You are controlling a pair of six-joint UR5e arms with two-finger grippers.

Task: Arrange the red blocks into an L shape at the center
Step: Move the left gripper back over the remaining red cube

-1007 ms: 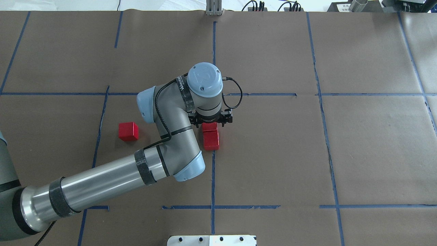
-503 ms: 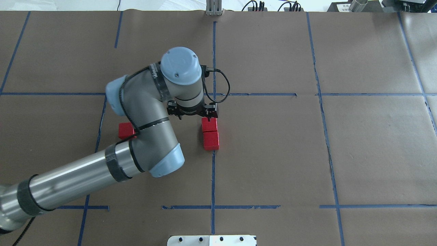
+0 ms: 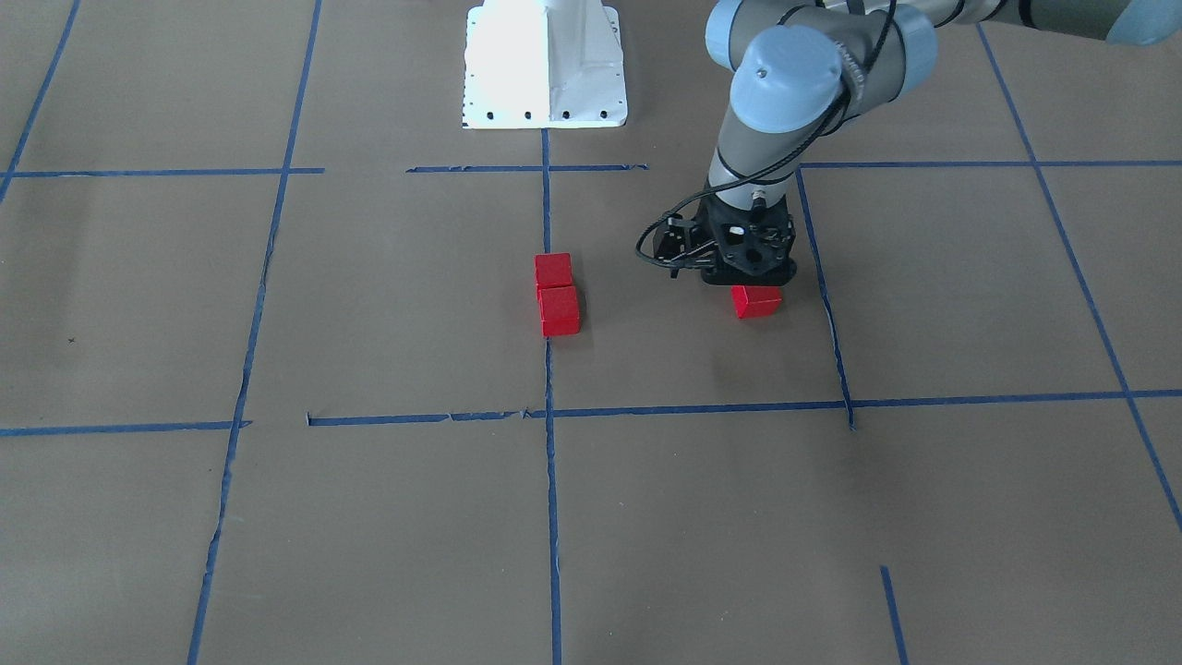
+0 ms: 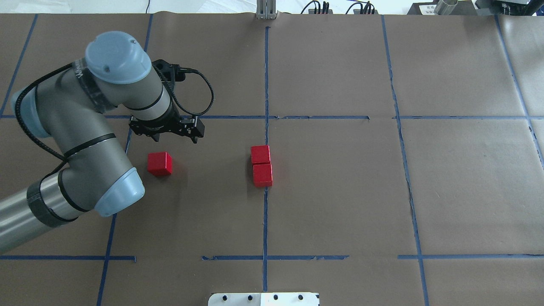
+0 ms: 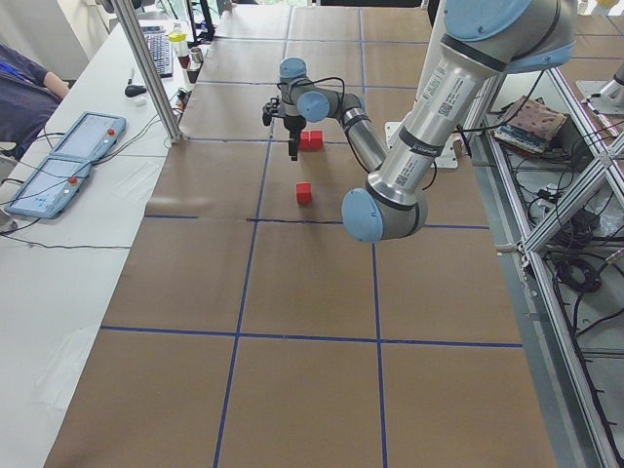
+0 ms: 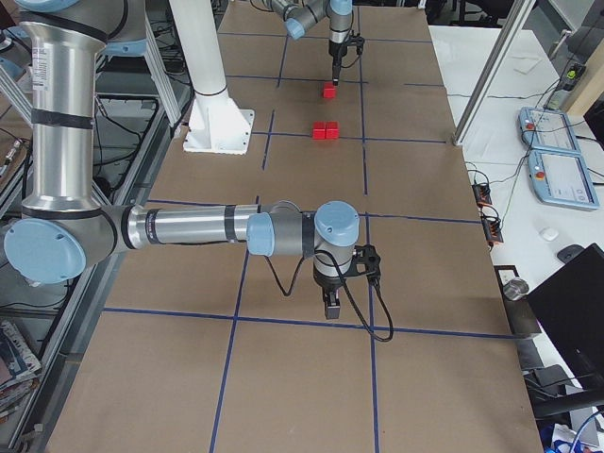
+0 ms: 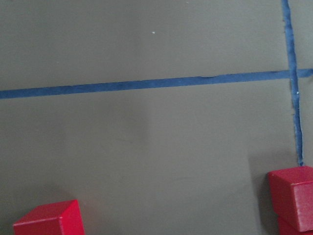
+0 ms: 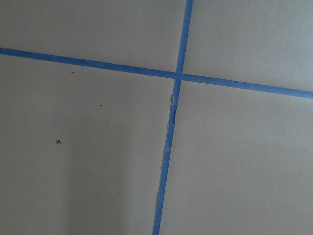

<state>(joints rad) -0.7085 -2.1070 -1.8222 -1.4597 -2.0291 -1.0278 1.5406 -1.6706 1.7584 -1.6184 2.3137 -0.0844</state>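
Two red blocks (image 4: pixel 260 154) (image 4: pixel 262 175) lie touching in a short column on the centre tape line; they also show in the front view (image 3: pixel 554 270) (image 3: pixel 560 309). The third red block (image 4: pixel 160 163) lies alone to their left, and shows in the front view (image 3: pixel 755 301). My left gripper (image 4: pixel 174 138) hangs open and empty well above the table, between this lone block and the pair, touching neither. The left wrist view shows the lone block (image 7: pixel 49 218) at bottom left and the pair (image 7: pixel 293 196) at bottom right. My right gripper (image 6: pixel 330 310) points down at bare paper far from the blocks; I cannot tell whether it is open or shut.
Brown paper with a blue tape grid (image 4: pixel 265 85) covers the table. A white base plate (image 3: pixel 545 65) stands at the robot's edge. A metal post (image 5: pixel 146 68), control pendants (image 5: pixel 68 156) and a seated person are beyond the far edge.
My left arm has swung left, from over the pair of blocks at the centre line to a place between the pair and the lone block. The pair stays in place.
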